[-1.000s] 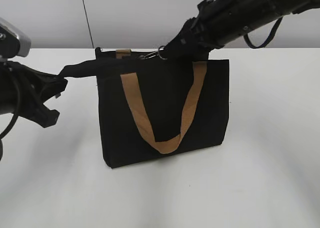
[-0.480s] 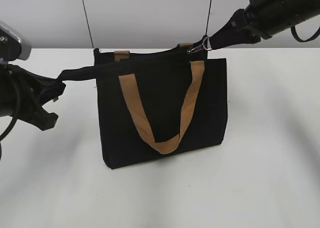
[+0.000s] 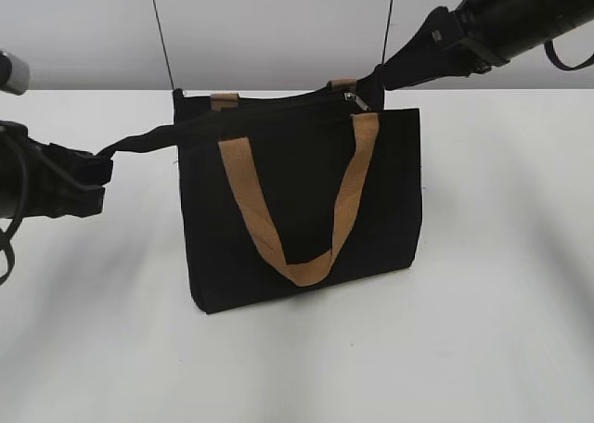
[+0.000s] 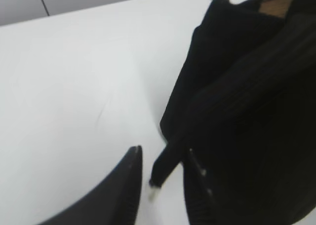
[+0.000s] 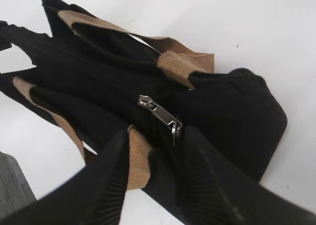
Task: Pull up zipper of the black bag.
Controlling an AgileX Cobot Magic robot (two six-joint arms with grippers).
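Since the earlier frame our right tool (image 5: 153, 151) has let the zipper (image 5: 159, 114) drop and stands narrowly parted, while our left tool (image 4: 163, 178) has let go of the black bag (image 3: 306, 191)'s corner tab (image 4: 165, 163) above the counter (image 3: 483, 302).

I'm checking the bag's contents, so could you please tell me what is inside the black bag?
Nothing inside shows. The black bag stands upright on the table, its top opening closed along the zip track, with the zipper near the right end. The fabric hides any contents.

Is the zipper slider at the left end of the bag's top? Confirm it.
No, the zipper slider sits near the right end of the black bag, by the right gripper.
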